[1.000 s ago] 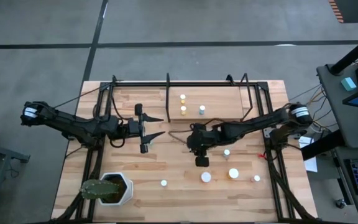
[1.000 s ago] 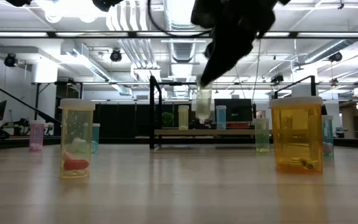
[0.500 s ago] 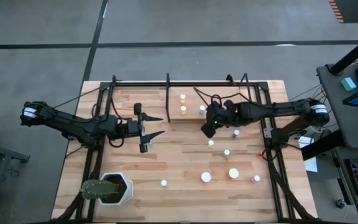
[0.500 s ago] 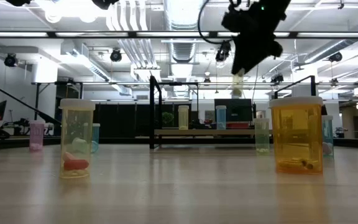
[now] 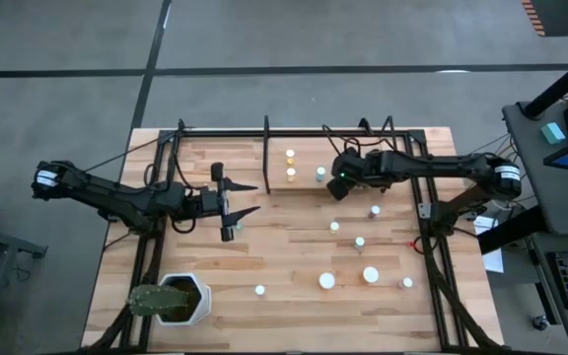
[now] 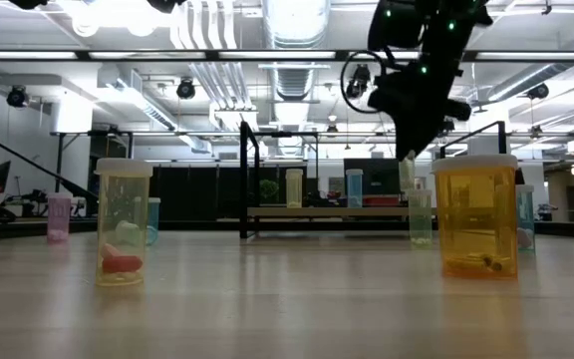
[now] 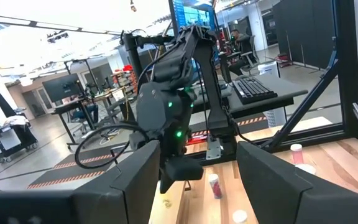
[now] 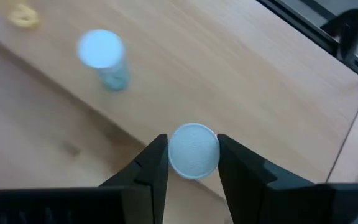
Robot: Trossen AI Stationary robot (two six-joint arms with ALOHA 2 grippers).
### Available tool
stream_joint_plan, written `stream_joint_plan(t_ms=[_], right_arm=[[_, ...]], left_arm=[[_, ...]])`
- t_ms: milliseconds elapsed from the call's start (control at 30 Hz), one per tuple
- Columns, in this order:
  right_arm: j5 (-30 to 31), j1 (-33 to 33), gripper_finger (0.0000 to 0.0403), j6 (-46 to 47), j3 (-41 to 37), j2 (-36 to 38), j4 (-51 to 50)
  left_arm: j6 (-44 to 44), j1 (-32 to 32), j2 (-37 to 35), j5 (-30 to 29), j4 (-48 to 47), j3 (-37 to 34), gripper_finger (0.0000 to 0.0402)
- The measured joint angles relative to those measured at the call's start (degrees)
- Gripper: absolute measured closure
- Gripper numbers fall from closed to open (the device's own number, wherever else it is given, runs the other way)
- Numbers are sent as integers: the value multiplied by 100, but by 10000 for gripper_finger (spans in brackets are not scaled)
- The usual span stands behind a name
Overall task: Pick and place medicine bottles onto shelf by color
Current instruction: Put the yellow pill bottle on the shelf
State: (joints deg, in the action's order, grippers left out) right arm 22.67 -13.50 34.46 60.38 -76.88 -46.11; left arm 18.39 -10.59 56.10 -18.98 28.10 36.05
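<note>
At nine o'clock on the tabletop point(image 5: 284, 266), the left gripper point(image 5: 241, 199) hovers over bare wood with its two fingers spread apart and nothing between them. Below it, near seven o'clock, stands a white hexagonal plant pot point(image 5: 181, 298).

At twelve o'clock lies the shelf point(image 5: 353, 158), a light-wood board framed by black bars. Two yellow-bodied bottles point(image 5: 290, 164) stand on it one behind the other, and a teal bottle point(image 5: 320, 175) sits just beside them toward three o'clock.

Next, at about one o'clock, the right gripper point(image 5: 340, 185) hangs over the shelf's front edge, close to the teal bottle. Its fingers point(image 8: 152, 163) are pinched on a pale-capped bottle point(image 8: 193, 150), held upright above the board; the low view shows the held bottle's body as pale yellowish.

From four to five o'clock, loose medicine bottles point(image 5: 363, 248) are scattered on the tabletop, well apart from the shelf, among them a wide white-topped one point(image 5: 371, 275) and a small one point(image 5: 260, 290) nearer six o'clock. In the low view, a yellow bottle point(image 6: 123, 221) and an orange bottle point(image 6: 476, 214) stand nearest the camera.
</note>
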Motion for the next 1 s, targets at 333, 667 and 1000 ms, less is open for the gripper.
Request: stream_joint_plan(t_ms=[333, 667, 1000], right_arm=[[-15, -257, 293, -18, -407, 0, 531], [-55, -255, 290, 14, -478, -2, 663], [-226, -251, 292, -127, -501, -39, 1159]], left_arm=[[2, 0, 0, 0, 0, 0, 203], [3, 0, 0, 0, 2, 0, 203], [2, 0, 0, 0, 4, 0, 203]])
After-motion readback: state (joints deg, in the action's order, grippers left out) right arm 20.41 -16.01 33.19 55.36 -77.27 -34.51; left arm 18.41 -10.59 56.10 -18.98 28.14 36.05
